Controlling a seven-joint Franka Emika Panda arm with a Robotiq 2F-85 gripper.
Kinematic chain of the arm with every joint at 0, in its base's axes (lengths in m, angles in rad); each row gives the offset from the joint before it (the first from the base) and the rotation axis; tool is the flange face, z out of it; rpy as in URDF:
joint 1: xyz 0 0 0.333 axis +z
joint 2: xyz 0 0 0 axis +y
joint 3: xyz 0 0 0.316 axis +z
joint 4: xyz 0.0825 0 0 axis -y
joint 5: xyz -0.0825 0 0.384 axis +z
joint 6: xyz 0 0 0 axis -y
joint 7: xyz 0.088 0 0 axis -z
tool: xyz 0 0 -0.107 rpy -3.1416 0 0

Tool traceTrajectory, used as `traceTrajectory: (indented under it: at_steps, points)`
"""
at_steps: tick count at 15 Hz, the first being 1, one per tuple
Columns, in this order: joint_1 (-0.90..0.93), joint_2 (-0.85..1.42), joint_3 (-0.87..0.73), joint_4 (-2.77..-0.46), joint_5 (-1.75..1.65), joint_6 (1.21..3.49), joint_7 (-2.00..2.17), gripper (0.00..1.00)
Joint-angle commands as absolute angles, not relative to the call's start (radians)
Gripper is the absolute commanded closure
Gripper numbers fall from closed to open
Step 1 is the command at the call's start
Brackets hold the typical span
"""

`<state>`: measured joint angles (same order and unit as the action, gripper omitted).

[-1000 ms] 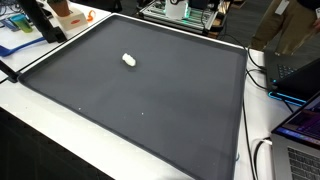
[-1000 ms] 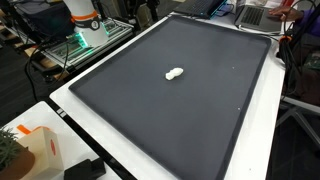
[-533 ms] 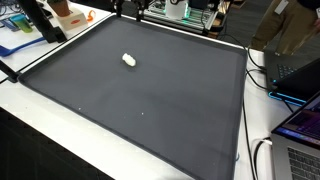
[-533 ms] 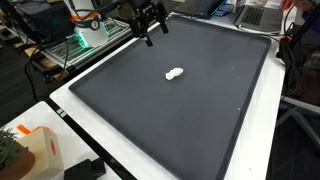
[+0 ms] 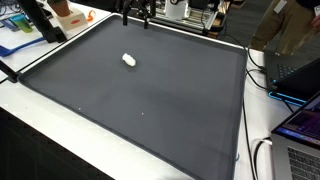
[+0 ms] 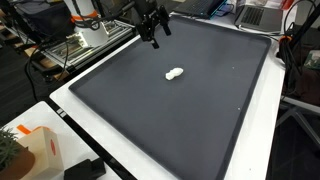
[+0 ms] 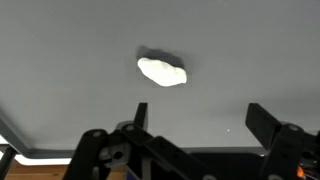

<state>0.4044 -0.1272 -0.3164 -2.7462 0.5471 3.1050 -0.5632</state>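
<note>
Off the black mat [image 5: 150, 105]'s far left corner in an exterior view: orange-white box [image 5: 68, 12] on the white tabletop [image 5: 50, 110]. It's outside the mat rim and other things are near it.

Progress (my read): early, approach stage only. White lump [image 5: 129, 59] lies on the mat, left-far part in that view, inside the rim, w/ nothing touching it. Robotiq gripper [image 5: 137, 14] hangs over the mat's far edge, beyond the lump and well above the mat surface. Both exterior views agree: lump [image 6: 174, 73] sits alone on the mat [image 6: 200, 120], and the gripper [image 6: 152, 28] is apart from it w/ a clear gap.

Wrist view: gripper [image 7: 200, 118] has its fingers spread wide w/ nothing between them. Lump [image 7: 161, 71] is on the mat [image 7: 60, 50] ahead of the fingers, a bit left of the gap's midline. Done so far: arm is over the mat w/ the lump in the wrist cam. Not yet done: gripper isn't at lump height, no contact, no grip.

Lump look: small, white, oblong irregular blob w/ rounded ends, one end fatter. Matte, lying flat on its long side w/ a soft shadow on the mat. Material can't tell; could be putty, dough or similar.

Off the mat's right edge: laptop [image 5: 298, 125] w/ lit screen, well apart from the lump and gripper.
</note>
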Motion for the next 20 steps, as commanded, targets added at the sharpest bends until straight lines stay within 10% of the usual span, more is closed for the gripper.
traceTrajectory:
  at_steps: [1,20]
  points:
    - [0.405,-0.127,-0.318,-2.746,0.547,3.105,-0.565,0.0]
    - [0.599,-0.049,-0.429,-2.715,0.691,3.218,-0.57,0.0]
